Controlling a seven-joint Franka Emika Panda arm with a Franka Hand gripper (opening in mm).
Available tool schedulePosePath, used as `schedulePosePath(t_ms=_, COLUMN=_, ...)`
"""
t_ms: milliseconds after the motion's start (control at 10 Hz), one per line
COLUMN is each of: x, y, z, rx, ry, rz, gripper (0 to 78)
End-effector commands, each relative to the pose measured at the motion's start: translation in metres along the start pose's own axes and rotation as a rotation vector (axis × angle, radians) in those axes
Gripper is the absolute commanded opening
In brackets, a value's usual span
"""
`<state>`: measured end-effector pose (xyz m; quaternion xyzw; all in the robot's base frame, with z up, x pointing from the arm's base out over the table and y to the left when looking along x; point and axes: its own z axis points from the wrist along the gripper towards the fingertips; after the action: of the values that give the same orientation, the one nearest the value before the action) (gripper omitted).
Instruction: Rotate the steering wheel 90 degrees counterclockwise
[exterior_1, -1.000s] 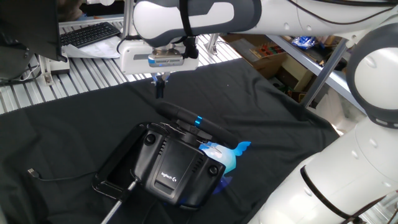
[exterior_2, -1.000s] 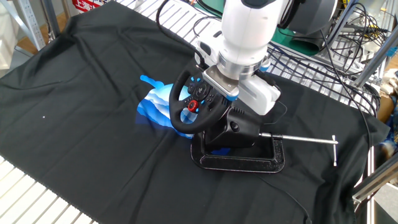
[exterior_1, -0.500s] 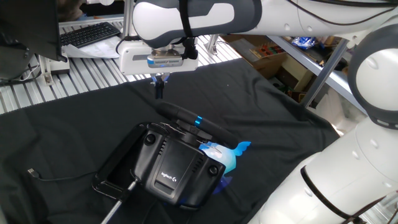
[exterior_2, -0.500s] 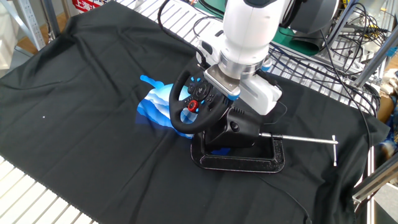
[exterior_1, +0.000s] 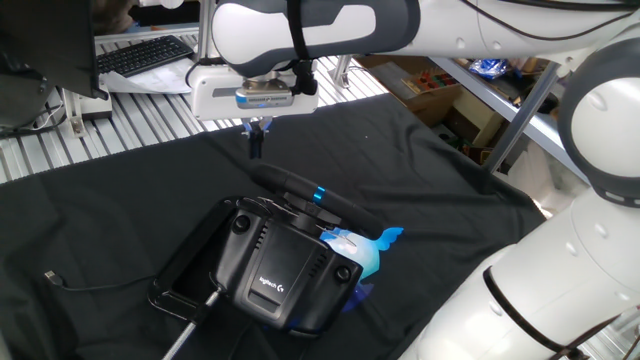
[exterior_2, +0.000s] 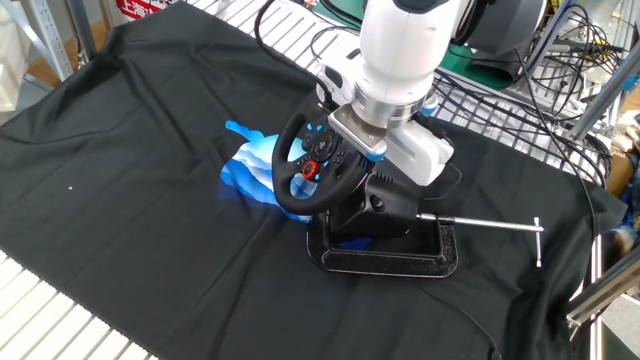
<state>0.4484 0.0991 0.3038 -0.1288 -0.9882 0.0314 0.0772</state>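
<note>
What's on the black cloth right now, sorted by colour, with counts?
Black: 3 - steering wheel, base unit, clamp frame
Blue: 1 - crumpled blue item beside the wheel
Silver: 1 - clamp screw rod
Total: 5
The gripper hangs above the wheel, not touching it in that view; its jaws are shut.

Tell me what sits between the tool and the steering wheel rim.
Nothing: in one fixed view only bare black cloth shows between the tool and the steering wheel.
</note>
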Motion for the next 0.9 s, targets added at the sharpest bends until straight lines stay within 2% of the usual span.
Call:
schedulePosePath(t_ms=100, x=-0.0003, y=0.0001, z=-0.001, rx=0.036, ry=-0.012, rz=0.001, gripper=0.0)
schedulePosePath(t_ms=300, x=-0.0008, y=0.0001, z=0.0005, rx=0.071, ry=-0.021, rz=-0.002, gripper=0.0)
schedulePosePath(t_ms=500, x=-0.0009, y=0.0, z=0.0009, rx=0.073, ry=-0.018, rz=-0.027, gripper=0.0)
schedulePosePath(t_ms=800, x=-0.0031, y=0.0008, z=0.0034, rx=0.104, ry=-0.02, rz=-0.104, gripper=0.0)
schedulePosePath(t_ms=900, x=-0.0024, y=0.002, z=0.0021, rx=0.133, ry=-0.017, rz=-0.137, gripper=0.0)
